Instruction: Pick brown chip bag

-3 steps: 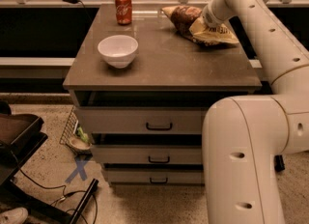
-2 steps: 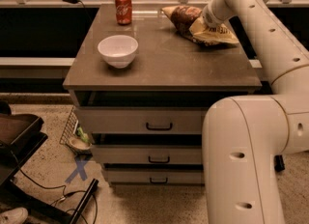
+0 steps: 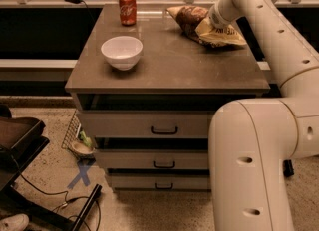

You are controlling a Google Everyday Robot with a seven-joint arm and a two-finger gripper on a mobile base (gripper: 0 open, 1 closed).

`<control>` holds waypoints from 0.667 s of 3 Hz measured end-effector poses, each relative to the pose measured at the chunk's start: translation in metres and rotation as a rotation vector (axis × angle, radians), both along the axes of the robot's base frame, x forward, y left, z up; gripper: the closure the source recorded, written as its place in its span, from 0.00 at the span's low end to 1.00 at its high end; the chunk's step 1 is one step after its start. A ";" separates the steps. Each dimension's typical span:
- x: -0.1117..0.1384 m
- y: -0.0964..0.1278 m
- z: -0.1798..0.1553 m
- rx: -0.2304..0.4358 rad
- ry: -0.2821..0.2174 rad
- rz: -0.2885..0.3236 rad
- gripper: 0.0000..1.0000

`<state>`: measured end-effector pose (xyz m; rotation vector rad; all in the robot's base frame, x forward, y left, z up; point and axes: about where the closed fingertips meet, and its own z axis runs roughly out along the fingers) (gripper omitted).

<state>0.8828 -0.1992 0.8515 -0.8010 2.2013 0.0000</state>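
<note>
The brown chip bag (image 3: 192, 20) lies on the far right of the brown cabinet top (image 3: 164, 65). It is glossy dark brown with a cream-tan panel at its right end. My gripper (image 3: 215, 20) reaches down from the white arm onto the right part of the bag. Its tips are hidden against the bag and behind the wrist.
A white bowl (image 3: 121, 52) stands at the left middle of the top. A red soda can (image 3: 127, 9) stands at the far left edge. My large white arm (image 3: 259, 150) fills the right foreground. The cabinet has three drawers (image 3: 164, 130). A railing and clutter run behind.
</note>
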 end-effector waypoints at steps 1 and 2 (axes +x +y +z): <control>0.000 0.000 0.000 0.000 0.000 0.000 1.00; 0.000 0.000 0.000 0.000 0.000 0.000 1.00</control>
